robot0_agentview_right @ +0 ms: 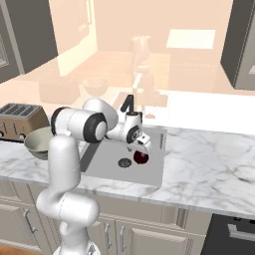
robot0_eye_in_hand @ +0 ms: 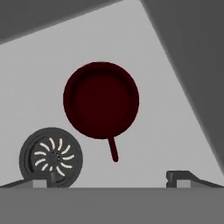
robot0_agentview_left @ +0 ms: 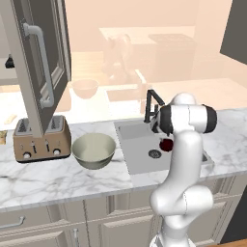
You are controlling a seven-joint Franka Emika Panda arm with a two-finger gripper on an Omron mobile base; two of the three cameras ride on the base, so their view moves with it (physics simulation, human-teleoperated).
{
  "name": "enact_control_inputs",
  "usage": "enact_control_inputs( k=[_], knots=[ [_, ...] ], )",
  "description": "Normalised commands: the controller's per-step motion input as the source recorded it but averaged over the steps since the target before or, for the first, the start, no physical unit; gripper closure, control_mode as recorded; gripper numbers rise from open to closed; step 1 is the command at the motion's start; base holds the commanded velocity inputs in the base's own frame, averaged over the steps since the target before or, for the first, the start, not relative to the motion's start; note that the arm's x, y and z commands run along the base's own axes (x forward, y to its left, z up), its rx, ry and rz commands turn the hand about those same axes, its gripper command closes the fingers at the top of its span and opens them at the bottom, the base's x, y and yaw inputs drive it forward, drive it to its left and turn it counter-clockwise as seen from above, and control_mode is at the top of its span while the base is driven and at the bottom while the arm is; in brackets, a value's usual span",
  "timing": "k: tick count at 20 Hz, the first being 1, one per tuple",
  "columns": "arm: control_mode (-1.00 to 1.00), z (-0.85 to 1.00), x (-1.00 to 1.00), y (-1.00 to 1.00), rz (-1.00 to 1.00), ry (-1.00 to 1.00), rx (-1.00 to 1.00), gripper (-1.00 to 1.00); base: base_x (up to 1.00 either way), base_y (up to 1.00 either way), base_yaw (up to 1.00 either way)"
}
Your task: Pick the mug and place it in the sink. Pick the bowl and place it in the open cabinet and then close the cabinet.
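Since the dark red mug is seen upright on the floor of the sink, just beside the round drain, the first part of the task can be judged done. The gripper is held above the mug with its fingers spread wide and nothing between them. The bowl is found on the marble counter, between the sink and the toaster, so it has yet to be carried to the cabinet, whose door stands open. No brand, label or writing can be read anywhere.
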Motion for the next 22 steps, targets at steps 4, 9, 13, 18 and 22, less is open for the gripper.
enact_control_inputs(
  k=[4, 9, 13, 18, 22],
  knots=[
    [-1.00, 0.43, -0.34, 0.00, 0.00, 0.00, 0.04, -1.00, 0.00, 0.00, 0.00],
    [-1.00, 0.78, -0.24, -0.04, 0.01, 0.00, 0.01, -1.00, 0.00, 0.00, 0.00],
    [-1.00, 0.90, -0.25, -0.03, 0.03, 0.00, 0.01, -1.00, 0.00, 0.00, 0.00],
    [-1.00, 0.56, -0.31, -0.01, 0.02, 0.02, 0.00, -1.00, 0.00, 0.00, 0.00],
    [-1.00, 0.59, -0.94, 0.08, 0.03, 0.00, 0.02, -1.00, 0.00, 0.00, 0.00]
  ],
)
